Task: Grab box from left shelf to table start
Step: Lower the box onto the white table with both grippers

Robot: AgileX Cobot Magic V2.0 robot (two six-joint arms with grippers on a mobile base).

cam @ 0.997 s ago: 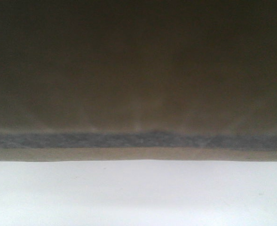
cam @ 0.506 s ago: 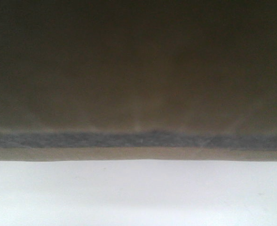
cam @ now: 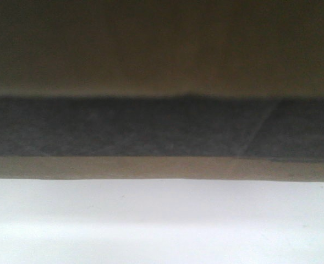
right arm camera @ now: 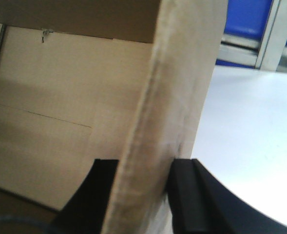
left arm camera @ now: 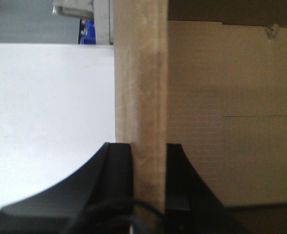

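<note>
- Left black gripper (left arm camera: pixel 149 183) is clamped on the upright wall of the large brown corrugated cardboard box (left arm camera: pixel 231 117): one finger (left arm camera: pixel 118 170) presses the outer face, the other sits against the inner face, with the wall edge running straight up between them.
- Right black gripper (right arm camera: pixel 142 195) pinches the opposite wall of the same box (right arm camera: pixel 60 122) in the same way, one finger (right arm camera: pixel 187 195) outside and one inside; the wall leans slightly in this view.
- Inside the box, both wrist views show plain tan inner panels with flap seams.
- White flat tabletop (left arm camera: pixel 50 112) lies outside the gripped wall in the left wrist view, and likewise beside the wall in the right wrist view.
- Front view is filled by the box's brown face with a dark grey band (cam: pixel 150 129) across it, above the white surface; whether the box touches the table cannot be told.
- Blue plastic item (left arm camera: pixel 87 34) and grey metal frame parts (right arm camera: pixel 272 34) stand beyond the far table edge.
</note>
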